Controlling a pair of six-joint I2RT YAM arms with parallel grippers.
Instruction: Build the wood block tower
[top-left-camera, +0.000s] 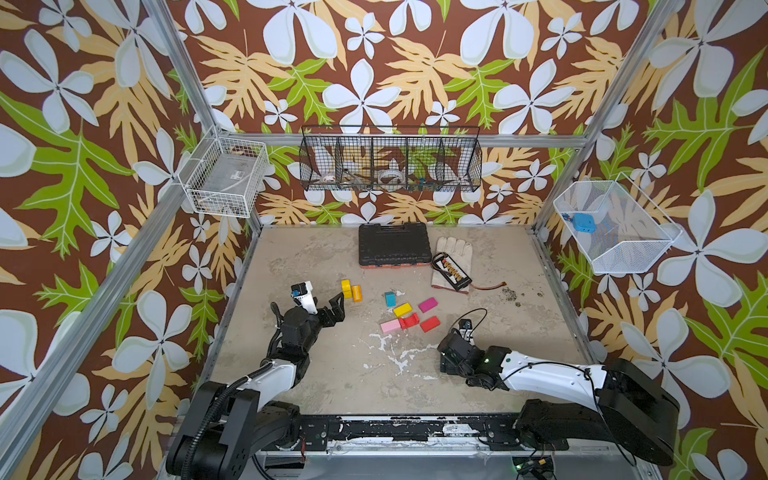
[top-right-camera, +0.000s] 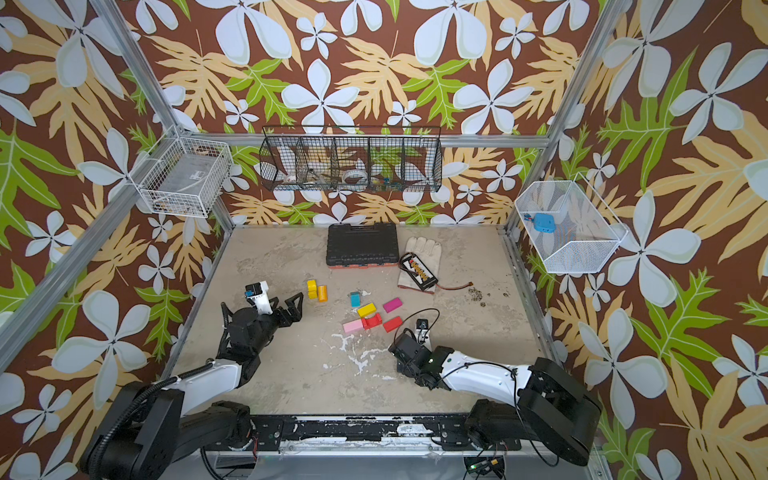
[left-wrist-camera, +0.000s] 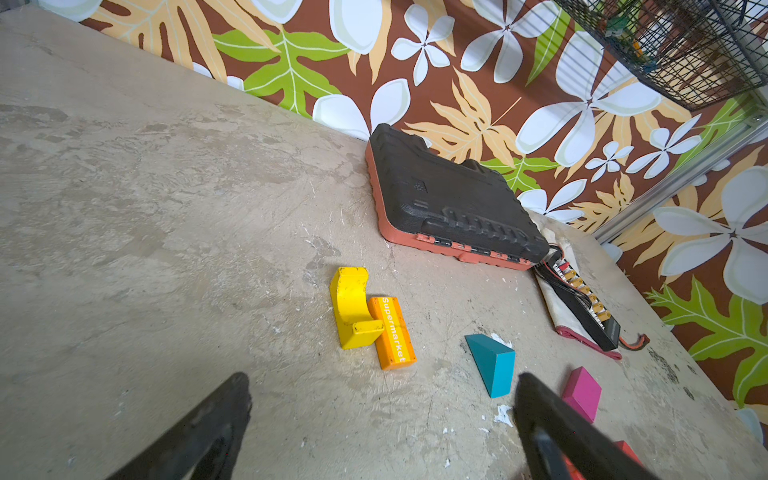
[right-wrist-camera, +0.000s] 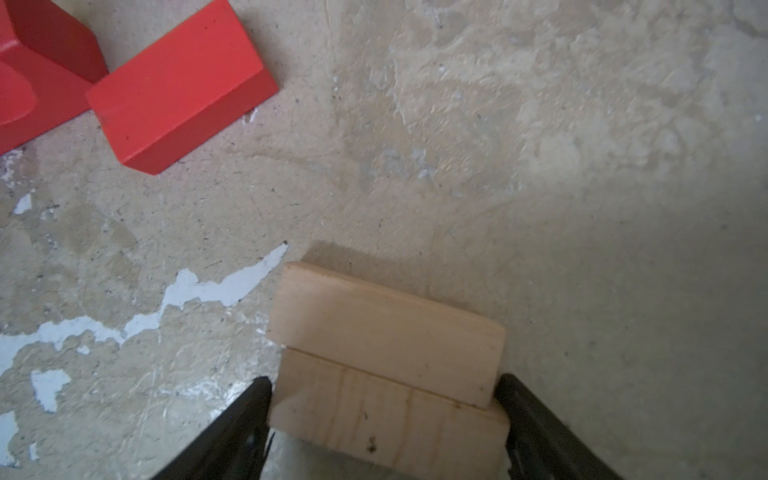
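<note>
Loose wood blocks lie flat on the table in both top views. A yellow arch (top-left-camera: 346, 288) touches an orange block (top-left-camera: 356, 293). Farther right are a teal wedge (top-left-camera: 390, 298), a yellow block (top-left-camera: 402, 309), a magenta block (top-left-camera: 427, 304), a pink block (top-left-camera: 390, 326), a red arch (top-left-camera: 409, 321) and a red block (top-left-camera: 429, 323). My left gripper (top-left-camera: 336, 306) stands open just left of the yellow arch, with nothing between its fingers (left-wrist-camera: 232, 399). My right gripper (right-wrist-camera: 383, 380) is shut on the nearer of two tan planks (right-wrist-camera: 386, 419). The top views hide both planks under the wrist.
A black tool case (top-left-camera: 394, 245) lies at the back, with a glove (top-left-camera: 455, 247) and a battery pack (top-left-camera: 453, 268) to its right. Wire baskets (top-left-camera: 390, 160) hang on the walls. White paint flecks (top-left-camera: 399, 357) mark the table's front middle.
</note>
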